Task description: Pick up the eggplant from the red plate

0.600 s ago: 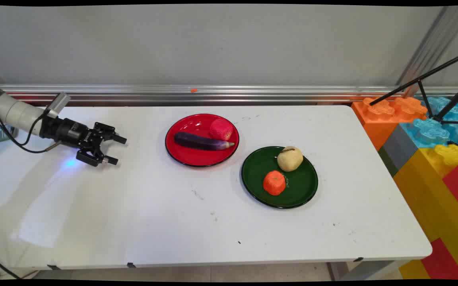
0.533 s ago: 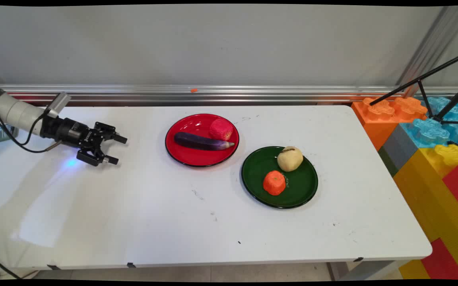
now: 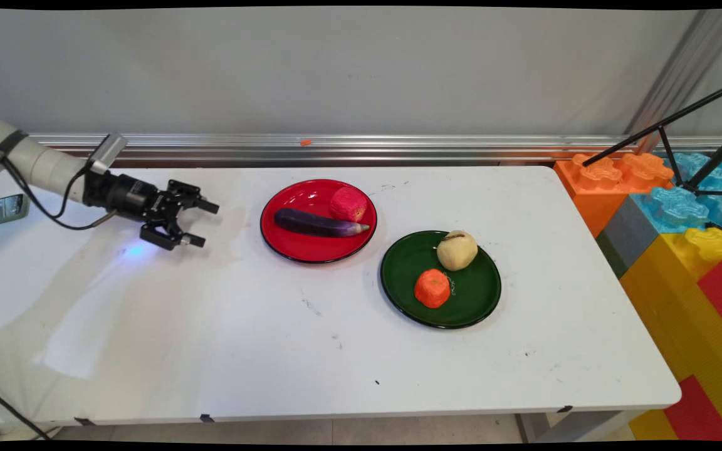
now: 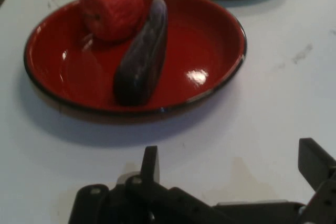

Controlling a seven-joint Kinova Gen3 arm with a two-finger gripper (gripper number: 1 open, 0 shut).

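My black gripper (image 3: 204,223) hovers low over the white table, left of a red plate (image 3: 282,241), open and holding nothing. In the hand view the gripper (image 4: 233,161) points at that red plate (image 4: 210,35), a short gap of table between them. On the plate lie a purple eggplant (image 3: 317,223) (image 4: 142,56) and a red apple (image 3: 348,203) (image 4: 111,9), touching each other. Further right a green plate (image 3: 480,294) carries an orange fruit (image 3: 432,288) and a beige potato-like item (image 3: 457,250).
A phone (image 3: 0,209) lies at the table's left edge behind the arm. Big coloured toy blocks (image 3: 680,238) and a black tripod (image 3: 680,144) stand beyond the table's right end. A metal rail (image 3: 336,147) runs along the back.
The gripper has moved right and slightly toward the back, closer to the red plate. It is still open. Nothing on the plates has shifted.
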